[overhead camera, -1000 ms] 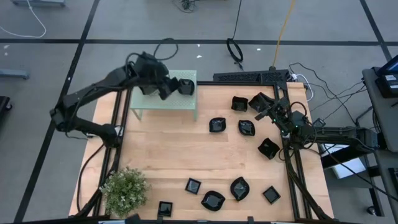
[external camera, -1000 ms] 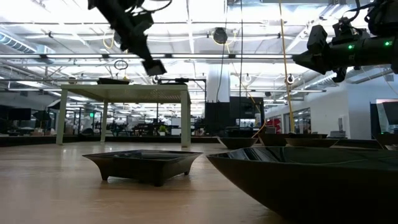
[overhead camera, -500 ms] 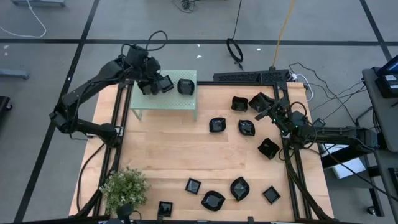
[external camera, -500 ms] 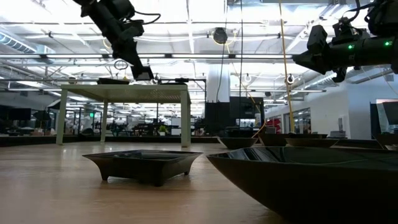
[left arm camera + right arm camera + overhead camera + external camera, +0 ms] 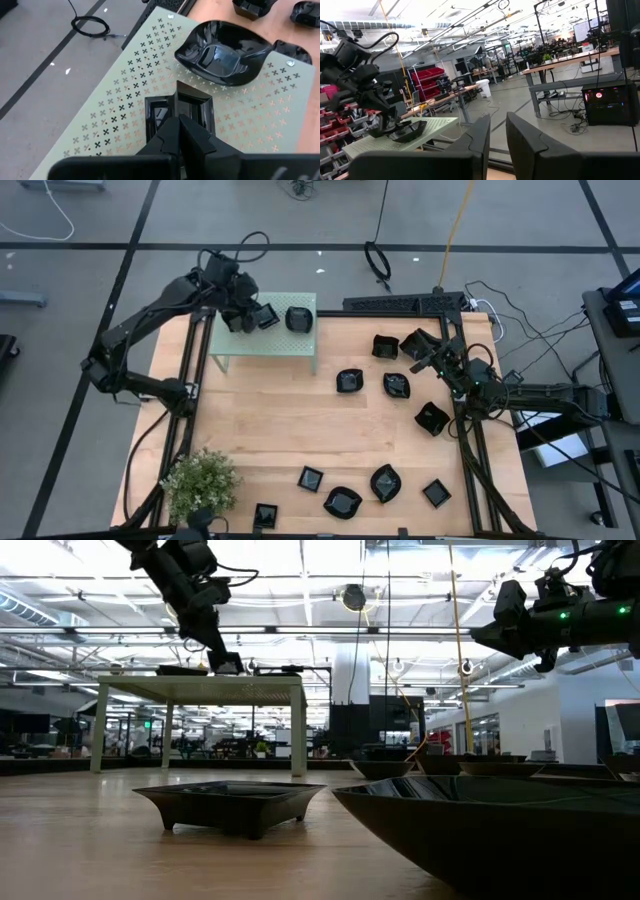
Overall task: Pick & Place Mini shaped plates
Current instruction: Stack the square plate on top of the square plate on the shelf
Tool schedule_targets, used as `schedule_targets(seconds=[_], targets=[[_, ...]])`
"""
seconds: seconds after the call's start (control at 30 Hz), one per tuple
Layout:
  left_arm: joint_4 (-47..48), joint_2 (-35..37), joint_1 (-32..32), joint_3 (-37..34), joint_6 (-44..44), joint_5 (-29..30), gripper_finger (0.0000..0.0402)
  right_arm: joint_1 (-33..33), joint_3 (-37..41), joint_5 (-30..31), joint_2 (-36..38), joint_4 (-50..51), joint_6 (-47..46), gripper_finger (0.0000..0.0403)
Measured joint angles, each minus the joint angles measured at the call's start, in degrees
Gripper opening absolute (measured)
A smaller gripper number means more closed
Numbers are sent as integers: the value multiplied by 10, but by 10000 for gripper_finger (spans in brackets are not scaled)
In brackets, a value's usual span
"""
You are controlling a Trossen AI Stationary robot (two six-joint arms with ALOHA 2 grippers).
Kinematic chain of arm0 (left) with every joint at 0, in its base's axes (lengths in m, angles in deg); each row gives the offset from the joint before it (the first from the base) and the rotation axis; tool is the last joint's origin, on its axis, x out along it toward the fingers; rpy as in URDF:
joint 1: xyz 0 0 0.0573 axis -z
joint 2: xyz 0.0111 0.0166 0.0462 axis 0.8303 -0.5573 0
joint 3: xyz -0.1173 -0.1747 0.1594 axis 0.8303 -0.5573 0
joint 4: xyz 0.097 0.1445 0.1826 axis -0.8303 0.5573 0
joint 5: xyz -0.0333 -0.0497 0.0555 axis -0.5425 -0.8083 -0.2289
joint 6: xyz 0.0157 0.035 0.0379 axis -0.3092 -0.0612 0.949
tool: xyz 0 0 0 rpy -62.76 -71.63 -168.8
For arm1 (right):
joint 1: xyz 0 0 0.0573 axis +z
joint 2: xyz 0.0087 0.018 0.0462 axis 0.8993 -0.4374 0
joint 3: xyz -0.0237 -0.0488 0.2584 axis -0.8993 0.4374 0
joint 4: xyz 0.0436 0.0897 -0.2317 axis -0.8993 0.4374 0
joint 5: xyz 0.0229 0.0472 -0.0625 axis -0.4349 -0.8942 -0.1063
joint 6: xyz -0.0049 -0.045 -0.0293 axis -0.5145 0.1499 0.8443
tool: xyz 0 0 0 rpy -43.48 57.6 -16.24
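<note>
Your left gripper (image 5: pixel 178 122) clamps a square plate (image 5: pixel 178 107) down onto the green stand (image 5: pixel 125 112) just short of the leaf dish (image 5: pixel 220 52); next, release and lift away.

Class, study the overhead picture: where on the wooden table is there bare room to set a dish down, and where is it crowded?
Bare wood lies in the middle, between the green stand and the plant. It is crowded on the right, around the dishes near the right end effector, and along the near edge, where more dishes sit.
</note>
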Motion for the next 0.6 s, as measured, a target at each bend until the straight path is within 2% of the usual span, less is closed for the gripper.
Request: schedule_targets(seconds=[0.6], targets=[[-15, -22, -3, 0, 0, 17, 18, 0, 0, 0, 0, 0, 0, 52]])
